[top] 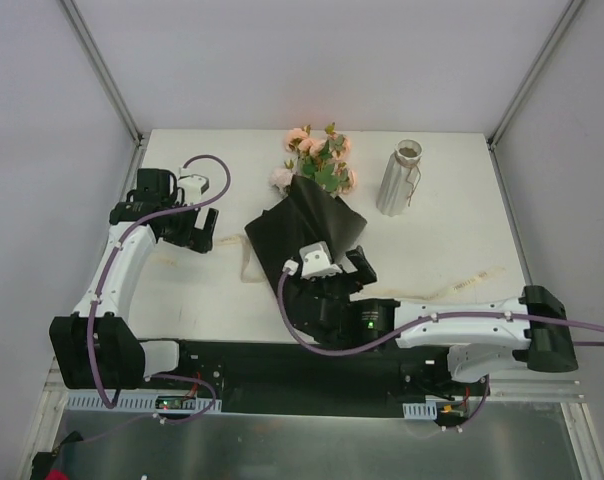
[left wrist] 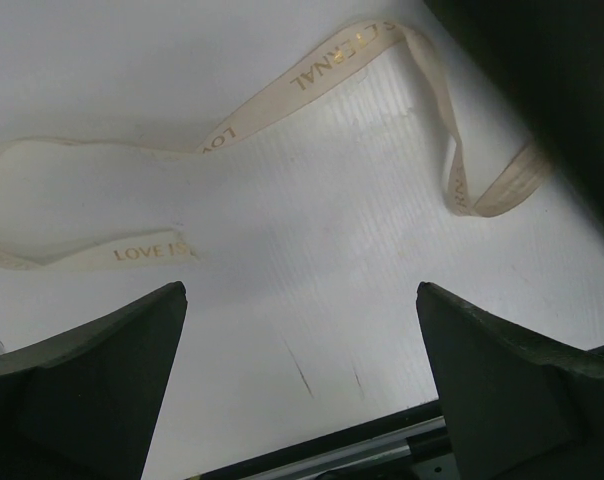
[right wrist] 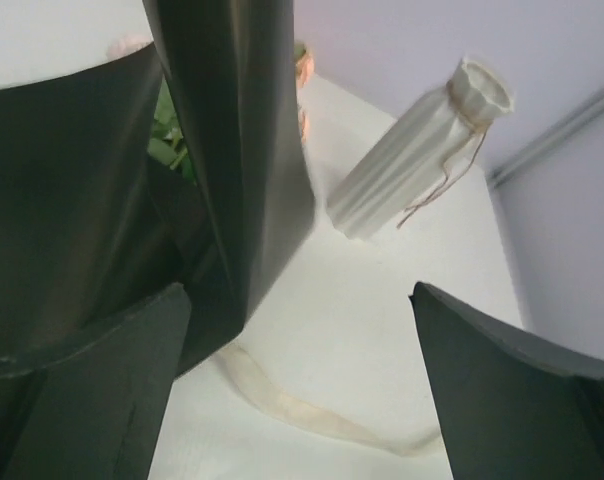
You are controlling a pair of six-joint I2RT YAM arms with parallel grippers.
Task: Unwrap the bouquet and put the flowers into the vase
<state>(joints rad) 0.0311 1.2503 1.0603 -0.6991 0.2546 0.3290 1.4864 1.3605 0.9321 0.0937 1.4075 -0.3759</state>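
The bouquet lies mid-table: peach-pink flowers (top: 317, 160) with green leaves stick out of loose black paper (top: 307, 225) toward the far edge. Its cream ribbon (left wrist: 312, 70) is untied and trails flat on the table. The ribbed pale vase (top: 400, 178) stands upright to the right of the flowers. My left gripper (top: 197, 235) hovers left of the paper, open and empty over the ribbon; its own view shows the gripper (left wrist: 300, 290) above the table with the ribbon on it. My right gripper (top: 342, 252) sits at the paper's near right edge, open. In its view the gripper (right wrist: 300, 288) has the paper (right wrist: 232, 150) to its left and the vase (right wrist: 422, 160) beyond.
The white table (top: 442, 250) is bounded by grey walls with metal corner posts (top: 102, 70). A stretch of ribbon (right wrist: 312, 415) runs across the table under the right gripper. The black base rail (top: 282, 360) lines the near edge.
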